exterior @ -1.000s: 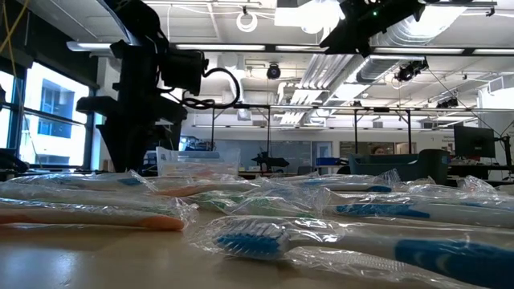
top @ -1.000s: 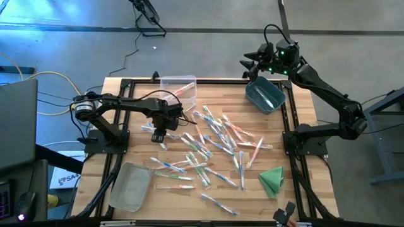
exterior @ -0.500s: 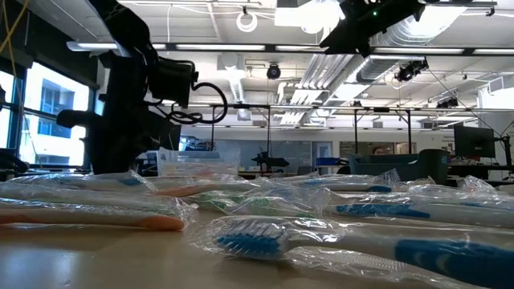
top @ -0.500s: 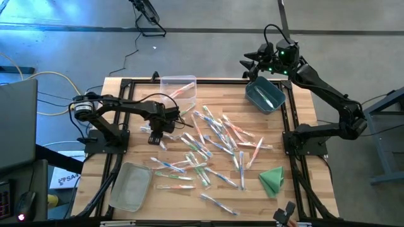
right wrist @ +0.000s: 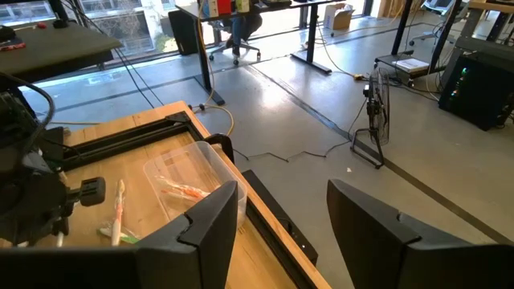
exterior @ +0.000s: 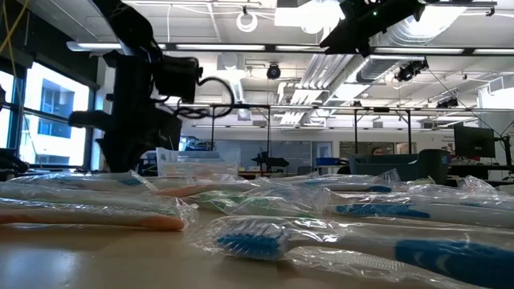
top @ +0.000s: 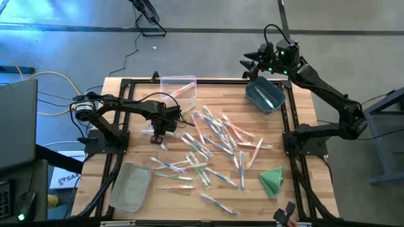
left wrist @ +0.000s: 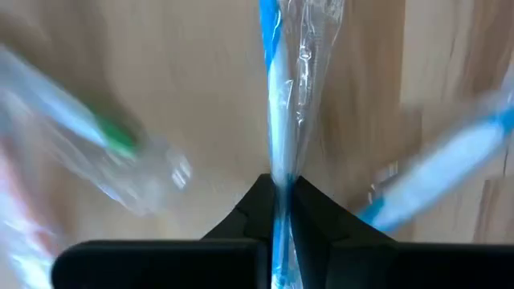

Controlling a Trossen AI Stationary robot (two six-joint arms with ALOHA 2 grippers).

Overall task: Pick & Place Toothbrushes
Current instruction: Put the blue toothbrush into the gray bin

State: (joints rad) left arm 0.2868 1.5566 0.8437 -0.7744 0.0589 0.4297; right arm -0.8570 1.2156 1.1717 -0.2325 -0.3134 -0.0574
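high view – left gripper (top: 156, 134): it is sitting low at the left edge of the scattered toothbrushes (top: 211, 148), on the wooden table (top: 303, 183); whether anything is caught cannot be told from above.
high view – bins: a clear bin (top: 177, 88) is lying at the far edge with a few brushes in it, a teal bin (top: 265, 96) at the far right, a frosted bin (top: 131, 186) at the near left; a green cloth (top: 272, 179) is lying near right.
high view – right gripper (top: 252, 63): it is waiting up over the teal bin, well apart from the pile.
low view – pile: wrapped brushes are overlapping in crinkled sleeves, so lifting one is likely dragging a neighbour along.
low view – left arm (exterior: 132, 96): it is hanging over the far left of the pile; its fingertips are hidden behind the wrappers.
left wrist view – grip: the fingers (left wrist: 249, 217) are pinching together on a blue-handled toothbrush (left wrist: 277, 120) in its clear wrapper.
left wrist view – risk: the pinch seems to be taking film as much as handle, so the brush may be slipping or swinging loose on the lift; a green-tipped brush (left wrist: 108, 136) and another blue brush (left wrist: 450, 164) are lying just beside.
right wrist view – right fingers (right wrist: 213, 221): they are standing apart and holding nothing.
right wrist view – target: the clear bin (right wrist: 193, 189) is showing orange brushes inside; a blue one dropped there may be landing in the wrong bin.
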